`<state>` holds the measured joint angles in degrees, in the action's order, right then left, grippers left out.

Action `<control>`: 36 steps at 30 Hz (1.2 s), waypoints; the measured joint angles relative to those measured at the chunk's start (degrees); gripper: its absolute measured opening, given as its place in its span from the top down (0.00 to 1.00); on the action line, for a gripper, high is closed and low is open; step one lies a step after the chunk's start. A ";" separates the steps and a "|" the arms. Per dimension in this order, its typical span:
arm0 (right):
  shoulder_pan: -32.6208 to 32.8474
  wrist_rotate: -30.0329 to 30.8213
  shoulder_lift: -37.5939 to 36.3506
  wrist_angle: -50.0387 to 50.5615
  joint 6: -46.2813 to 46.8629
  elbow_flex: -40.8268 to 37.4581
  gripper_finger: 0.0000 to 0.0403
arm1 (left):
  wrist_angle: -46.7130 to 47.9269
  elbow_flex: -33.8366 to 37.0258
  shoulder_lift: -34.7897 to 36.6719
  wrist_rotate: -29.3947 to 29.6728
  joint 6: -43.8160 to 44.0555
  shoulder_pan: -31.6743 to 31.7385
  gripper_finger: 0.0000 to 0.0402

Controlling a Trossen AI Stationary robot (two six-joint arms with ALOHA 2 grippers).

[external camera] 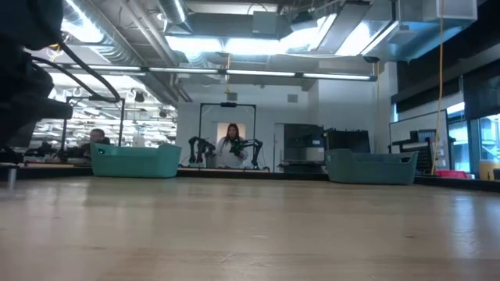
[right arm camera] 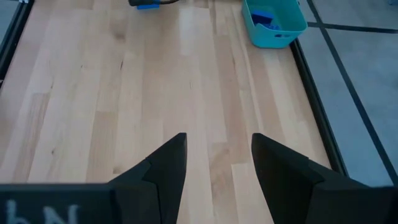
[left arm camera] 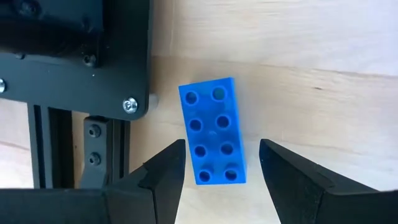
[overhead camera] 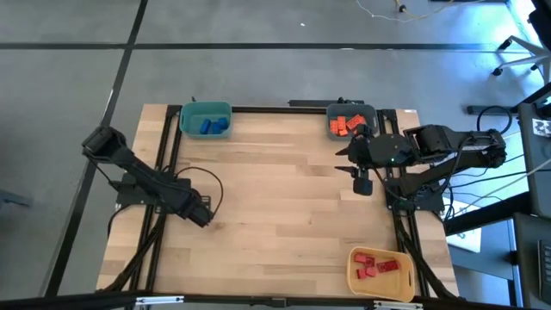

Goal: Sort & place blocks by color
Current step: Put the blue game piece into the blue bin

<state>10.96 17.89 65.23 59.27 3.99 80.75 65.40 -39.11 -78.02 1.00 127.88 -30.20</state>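
A blue block (left arm camera: pixel 212 130), two studs wide and four long, lies flat on the wooden table, studs up, near the table's left edge. My left gripper (left arm camera: pixel 222 149) points down over it, open, one finger on each side of the block's end, with a gap on both sides. In the high view my left gripper (overhead camera: pixel 202 215) covers the block. The right wrist view shows the blue block (right arm camera: pixel 147 5) far off. My right gripper (overhead camera: pixel 363 182) hangs open above the table's right side with nothing between its fingers (right arm camera: pixel 163 168).
A teal bin (overhead camera: pixel 205 119) with blue blocks stands at the far left. A grey-blue bin (overhead camera: pixel 350 120) with orange blocks stands at the far right, and a yellow bin (overhead camera: pixel 380 271) with red blocks at the near right. The black table frame (left arm camera: pixel 74 62) runs beside the block.
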 joint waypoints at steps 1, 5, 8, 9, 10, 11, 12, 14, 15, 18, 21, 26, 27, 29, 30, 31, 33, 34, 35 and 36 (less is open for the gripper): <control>0.00 0.00 0.00 0.00 0.00 0.00 0.55 | -0.02 0.00 -0.33 0.02 0.75 0.00 0.51; 0.00 0.00 0.00 0.00 0.00 0.00 0.55 | -0.06 0.04 -1.89 -0.30 1.04 0.02 0.51; 0.00 0.02 0.00 -0.14 0.00 0.00 0.55 | -0.07 0.04 -3.58 -0.45 1.27 0.00 0.51; 0.00 0.02 0.00 -0.25 -0.01 0.00 0.55 | -0.09 0.04 -3.94 -0.47 1.60 0.00 0.51; 0.00 0.02 0.00 -0.28 -0.02 0.00 0.55 | -0.16 0.04 -4.28 -0.48 1.97 0.00 0.51; 0.00 0.02 -0.02 -0.28 -0.02 0.00 0.55 | -0.33 0.04 -4.75 -0.48 2.07 0.02 0.51; 0.00 0.02 -0.02 -0.29 -0.03 0.00 0.55 | -0.55 0.04 -5.10 -0.50 2.11 0.08 0.51; 0.00 0.02 -0.02 -0.31 -0.24 0.00 0.55 | -0.71 0.04 -5.90 -1.21 2.34 0.07 0.51; 0.00 0.02 -0.02 -0.35 -0.48 0.00 0.55 | -0.90 0.05 -6.38 -1.93 2.54 0.07 0.51; 0.00 0.02 -0.02 -0.41 -1.41 0.00 0.55 | -3.12 0.89 -7.87 -3.13 3.45 0.07 0.51; 0.00 0.01 -0.02 -0.63 -1.52 0.00 0.55 | -7.44 2.50 -8.58 -2.95 4.05 0.07 0.51; 0.02 0.02 -0.02 -1.59 -1.95 0.00 0.55 | -8.33 2.65 -8.67 -1.00 3.72 0.02 0.51; 0.00 0.02 -0.02 -1.81 -1.97 0.00 0.55 | -7.96 2.37 -8.84 -0.47 3.61 0.02 0.51; 0.00 0.02 -0.02 -2.01 -2.50 0.00 0.55 | -7.76 2.21 -8.80 -0.17 2.94 -0.01 0.51; 0.00 0.02 -0.02 -2.19 -2.77 0.00 0.55 | -7.78 2.23 -8.77 -0.18 2.02 0.02 0.51; 0.01 0.02 -0.02 -2.49 -2.94 0.00 0.55 | -7.79 2.21 -8.77 -0.19 1.01 0.01 0.51; 0.02 0.02 -0.02 -2.98 -2.99 0.00 0.55 | -7.78 2.21 -8.78 -0.32 -0.63 0.02 0.51; 0.01 0.02 -0.02 -3.07 -2.99 0.00 0.55 | -7.78 2.21 -8.79 -0.30 -1.15 0.02 0.51; 0.00 0.02 -0.02 -3.16 -2.99 0.00 0.55 | -7.80 2.21 -8.79 -0.29 -1.33 0.02 0.51; 0.00 0.02 -0.02 -3.40 -2.99 0.00 0.55 | -7.78 2.21 -8.79 -0.30 -1.05 0.02 0.51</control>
<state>10.96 17.91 65.21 55.86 0.99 80.75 57.63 -36.91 -86.80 0.70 126.84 -30.17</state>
